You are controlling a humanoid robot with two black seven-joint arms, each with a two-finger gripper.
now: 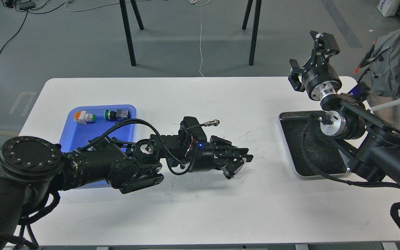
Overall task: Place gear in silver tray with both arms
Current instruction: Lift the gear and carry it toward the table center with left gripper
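Observation:
The silver tray (292, 149) lies on the right of the white table (200, 93), its dark scratched bottom bare where it shows. My left gripper (239, 166) is stretched low over the table's middle, a short way left of the tray. It is dark, and its fingers are nearly closed; I cannot tell whether there is anything between them. My right gripper (308, 59) is open and empty, held high above the table's far right edge, beyond the tray. My right arm crosses over the tray's right side. No gear shows.
A blue plastic tray (68, 119) sits at the left, mostly covered by my left arm. Two push-button parts (84, 117) (117, 114) lie at its far end. Black stand legs (127, 33) and a grey backpack (389, 66) are beyond the table.

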